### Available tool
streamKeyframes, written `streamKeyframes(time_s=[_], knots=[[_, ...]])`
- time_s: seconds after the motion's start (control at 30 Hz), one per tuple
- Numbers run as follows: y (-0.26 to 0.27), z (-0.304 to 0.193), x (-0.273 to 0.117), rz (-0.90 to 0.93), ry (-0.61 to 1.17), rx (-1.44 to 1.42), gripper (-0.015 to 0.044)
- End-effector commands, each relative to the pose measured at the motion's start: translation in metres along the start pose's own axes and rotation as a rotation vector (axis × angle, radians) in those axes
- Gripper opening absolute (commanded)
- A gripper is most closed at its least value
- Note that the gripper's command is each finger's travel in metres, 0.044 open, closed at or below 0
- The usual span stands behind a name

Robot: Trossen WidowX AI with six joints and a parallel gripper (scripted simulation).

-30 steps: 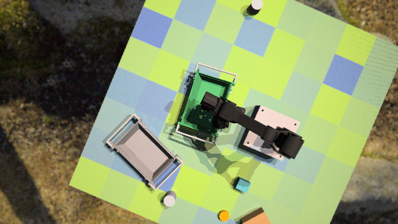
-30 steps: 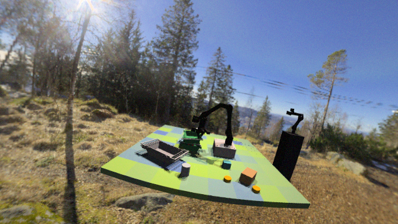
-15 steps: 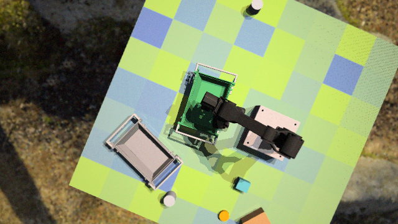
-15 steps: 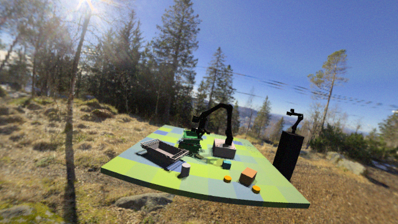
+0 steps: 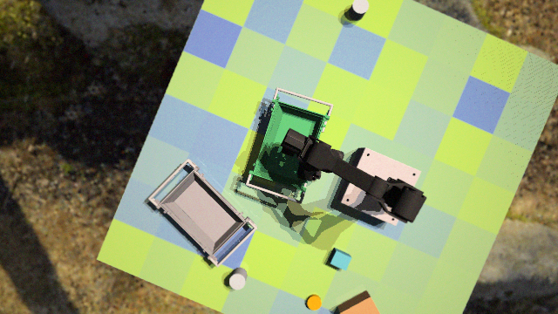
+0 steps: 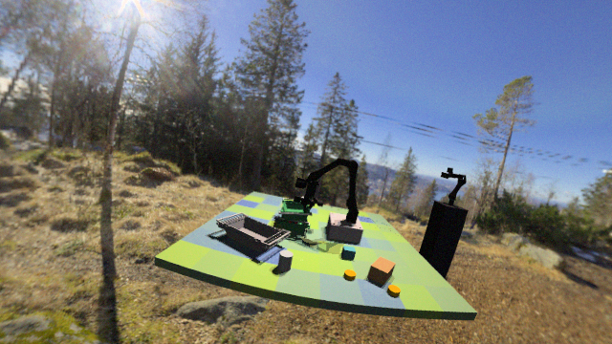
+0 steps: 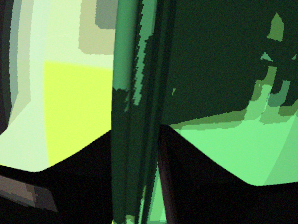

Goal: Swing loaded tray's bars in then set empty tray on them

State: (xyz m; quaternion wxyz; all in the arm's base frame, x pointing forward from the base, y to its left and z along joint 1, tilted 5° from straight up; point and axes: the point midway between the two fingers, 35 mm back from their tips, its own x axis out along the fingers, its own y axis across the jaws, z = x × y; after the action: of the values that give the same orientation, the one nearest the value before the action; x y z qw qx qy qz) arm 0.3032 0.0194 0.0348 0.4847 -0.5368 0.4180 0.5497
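My gripper (image 5: 310, 174) (image 6: 306, 203) (image 7: 144, 131) is shut on one long side wall of an empty-looking green tray (image 5: 296, 119) (image 6: 293, 206) (image 7: 122, 50). Pale wire bars (image 5: 305, 97) show beyond its ends in the top view. It hangs above, or rests on, another green tray (image 6: 292, 227); the exterior view is too coarse to tell whether they touch. The upper tray looks roughly level. The lower tray is mostly hidden from above, and its blocks and the position of its bars cannot be made out.
An empty grey tray (image 5: 198, 214) (image 6: 249, 231) with bars out stands at the left. Also on the table are white cylinders (image 5: 237, 280) (image 5: 360, 6), a teal block (image 5: 340, 259) (image 6: 348, 252), an orange box (image 5: 362, 306) (image 6: 382, 270) and orange discs (image 6: 350, 274) (image 6: 394, 290).
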Motion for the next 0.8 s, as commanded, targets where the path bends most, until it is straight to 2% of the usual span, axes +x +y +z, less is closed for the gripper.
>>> streamKeyframes(time_s=[0.0,0.47,0.77], knots=[[0.003,0.0,0.005,0.02,0.0,0.003,0.0],[0.0,0.0,0.001,0.001,0.0,0.0,0.0],[0.005,0.0,0.013,0.02,0.0,0.003,0.0]])
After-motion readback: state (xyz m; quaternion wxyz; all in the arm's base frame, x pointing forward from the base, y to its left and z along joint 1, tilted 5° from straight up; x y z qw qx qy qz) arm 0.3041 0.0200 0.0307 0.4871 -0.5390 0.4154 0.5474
